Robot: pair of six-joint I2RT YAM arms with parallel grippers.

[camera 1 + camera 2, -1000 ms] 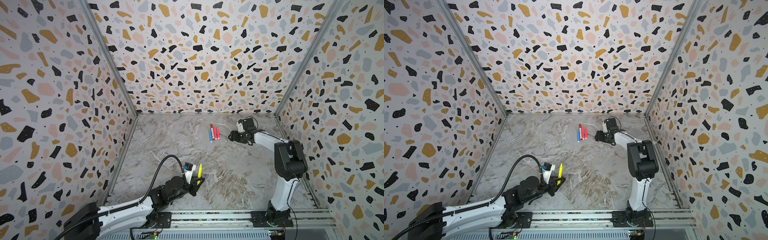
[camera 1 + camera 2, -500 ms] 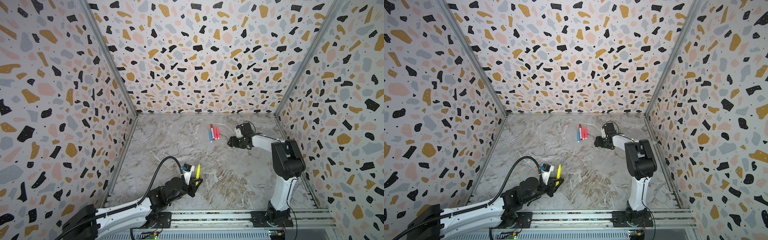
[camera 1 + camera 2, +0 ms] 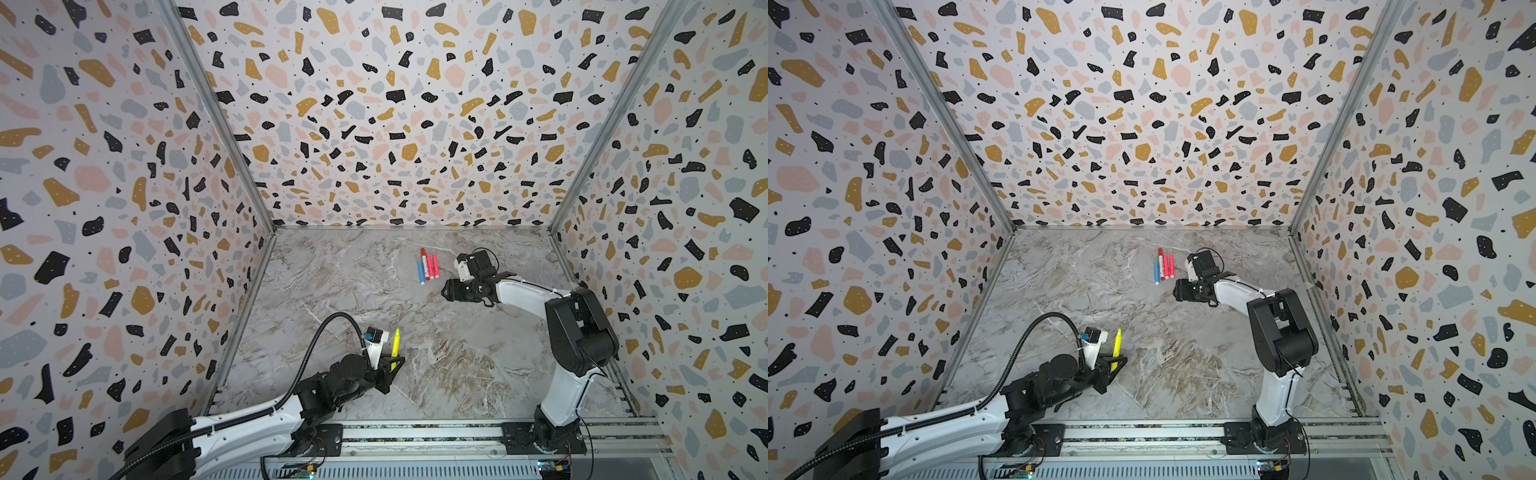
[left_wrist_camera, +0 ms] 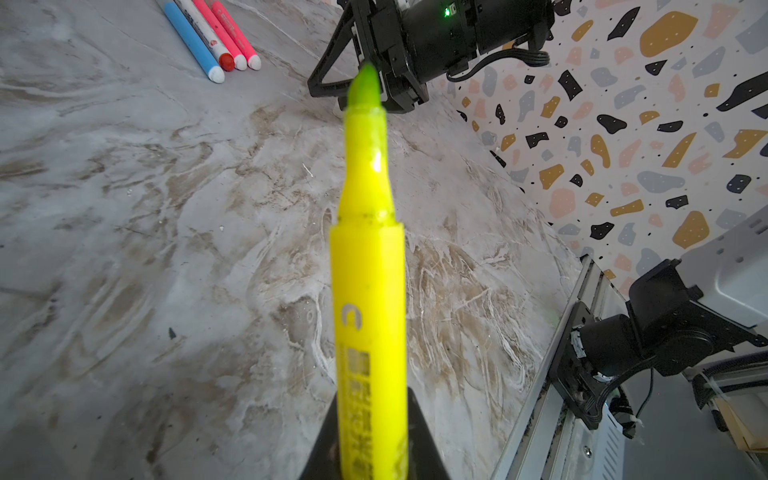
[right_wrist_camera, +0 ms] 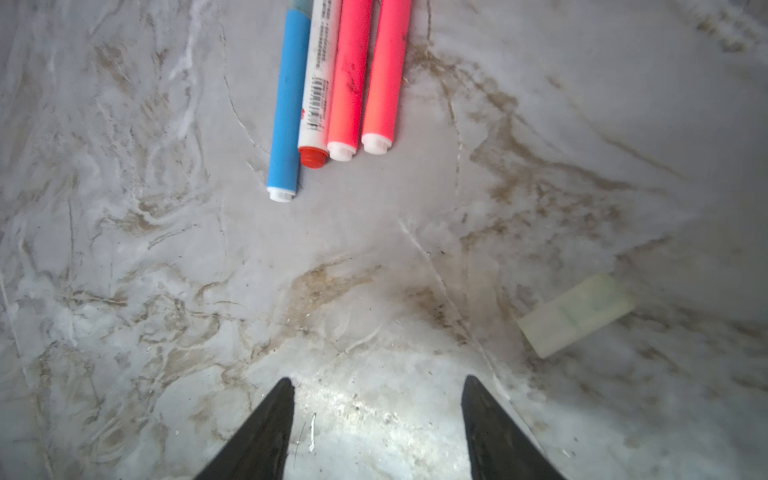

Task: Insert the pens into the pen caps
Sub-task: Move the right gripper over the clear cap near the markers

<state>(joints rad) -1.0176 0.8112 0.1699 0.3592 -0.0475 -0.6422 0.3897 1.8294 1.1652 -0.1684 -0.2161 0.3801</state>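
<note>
My left gripper (image 3: 392, 368) (image 3: 1114, 366) (image 4: 370, 457) is shut on the lower body of the yellow pen (image 3: 396, 341) (image 3: 1118, 341) (image 4: 368, 266). The pen stands nearly upright near the front left, its green tip bare. My right gripper (image 3: 444, 291) (image 3: 1176, 290) (image 5: 378, 381) is open and empty, low over the table, just in front of a row of pens: blue (image 5: 286, 104), white-bodied with red ends (image 5: 318, 83) and two pinkish-red (image 5: 349, 75) (image 5: 386, 70). A pale translucent pen cap (image 5: 577, 313) lies flat beside the open jaws, apart from them.
The row of pens (image 3: 428, 268) (image 3: 1163, 268) (image 4: 212, 37) lies at the back middle of the marble table (image 3: 457, 365). Terrazzo walls close three sides. A metal rail (image 3: 415, 432) with both arm bases runs along the front edge.
My right gripper has come forward and down from beside the pen row, its jaws a little narrower. The left gripper and yellow pen have barely moved.
</note>
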